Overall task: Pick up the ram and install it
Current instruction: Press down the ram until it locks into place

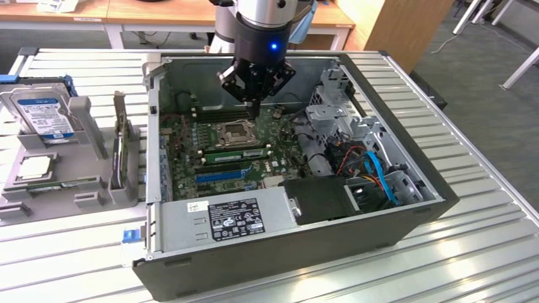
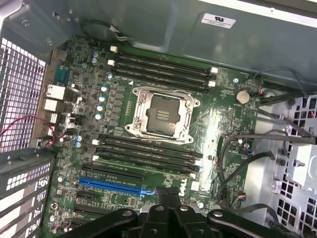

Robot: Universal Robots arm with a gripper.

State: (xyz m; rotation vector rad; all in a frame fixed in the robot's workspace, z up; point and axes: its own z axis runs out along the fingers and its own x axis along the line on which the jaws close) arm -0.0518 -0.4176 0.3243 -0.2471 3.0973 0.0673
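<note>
My gripper (image 1: pixel 252 112) hangs inside the open computer case (image 1: pixel 421 208), above the green motherboard (image 1: pixel 187 136). Its black fingers are shut with nothing between them. In the wrist view the gripper (image 2: pixel 168 196) points down at the motherboard (image 2: pixel 225 99) near the blue slot (image 2: pixel 111 186), apart from it. A green stick that looks like the ram (image 1: pixel 236 153) stands on edge in a slot just beside the empty CPU socket (image 1: pixel 236 133). In the wrist view, dark memory slots (image 2: pixel 148 151) run on both sides of the CPU socket (image 2: pixel 162 111).
A grey holder (image 1: pixel 84 129) at the exterior view's left carries a hard drive (image 1: pixel 44 113) and a square silver processor chip (image 1: pixel 34 167). Inside the case, the power supply (image 1: pixel 236 214), drive cage (image 1: pixel 337 117) and blue and orange cables (image 1: pixel 375 170) crowd the board's edges.
</note>
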